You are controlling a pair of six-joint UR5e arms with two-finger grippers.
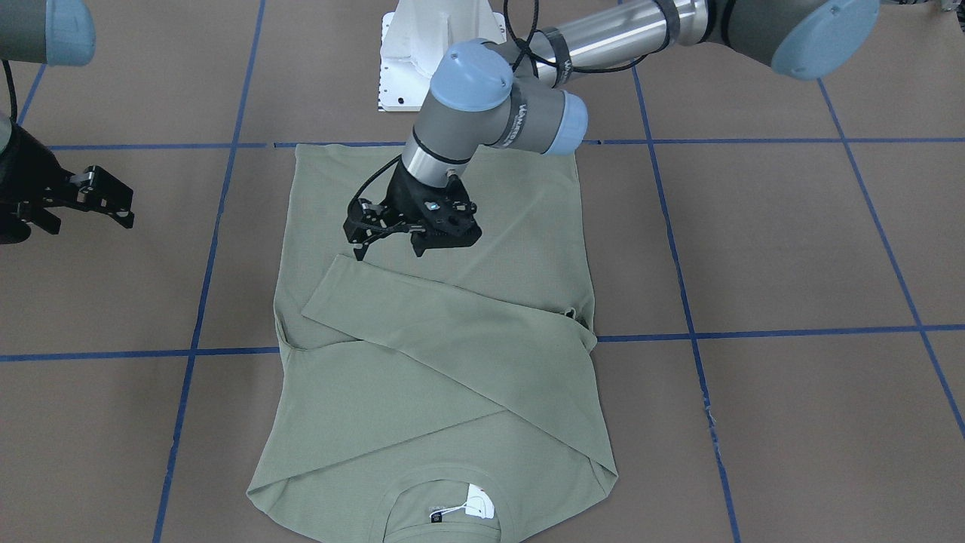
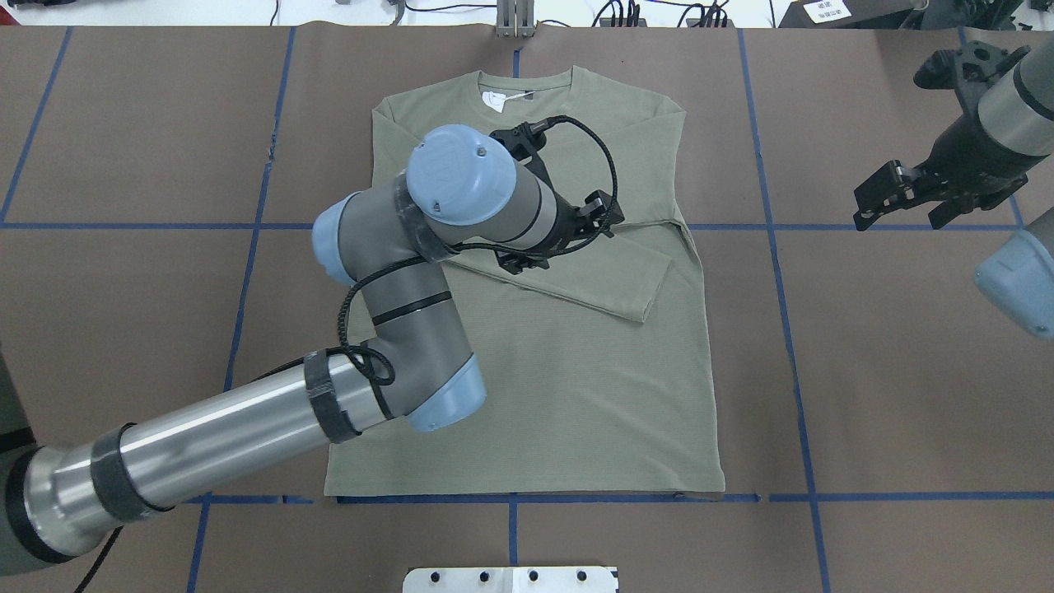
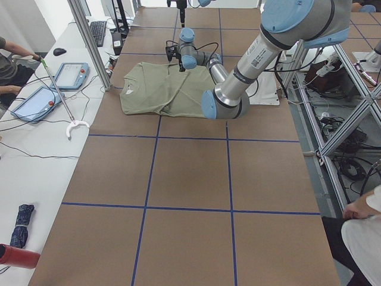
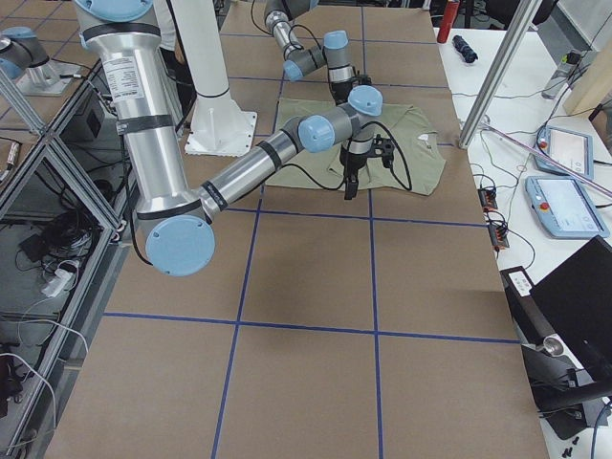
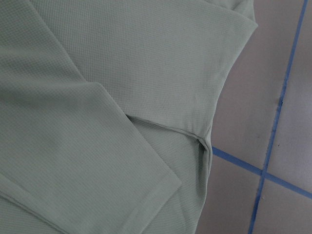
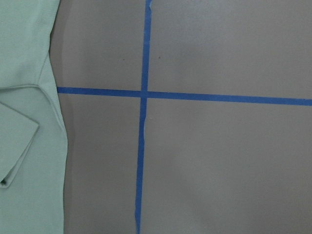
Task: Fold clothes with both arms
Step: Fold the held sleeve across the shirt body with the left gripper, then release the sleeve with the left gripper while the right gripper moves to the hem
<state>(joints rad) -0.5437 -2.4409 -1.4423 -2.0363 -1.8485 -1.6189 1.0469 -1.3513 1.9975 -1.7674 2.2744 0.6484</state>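
The left arm (image 2: pixel 412 272) holds the left jaws parted and empty over the middle of the shirt (image 2: pixel 560 395), which lies flat on the counter (image 2: pixel 906 371) directly beneath them with both sleeves crossed over the chest. The end of the upper sleeve (image 2: pixel 650 288) lies just beside their tips. If they pinch down here they could catch the sleeve together with the body cloth under it and drag the crossed fold open. The slack cable (image 2: pixel 612 169) looping by the wrist might also brush the cloth. Off to the other side, the right arm (image 2: pixel 988 123) keeps the right jaws spread and empty over bare counter and blue tape (image 6: pixel 145 146), well apart from the shirt's edge. A lift by one arm alone would likely skew the garment. In the overhead view the left wrist covers much of the chest, so no logo can be made out. Whether the left tips touch the cloth I cannot tell. Neither wrist camera shows any fingers, and the front view cuts off the collar (image 2: pixel 527 92) just past the white tag (image 1: pixel 480 501).
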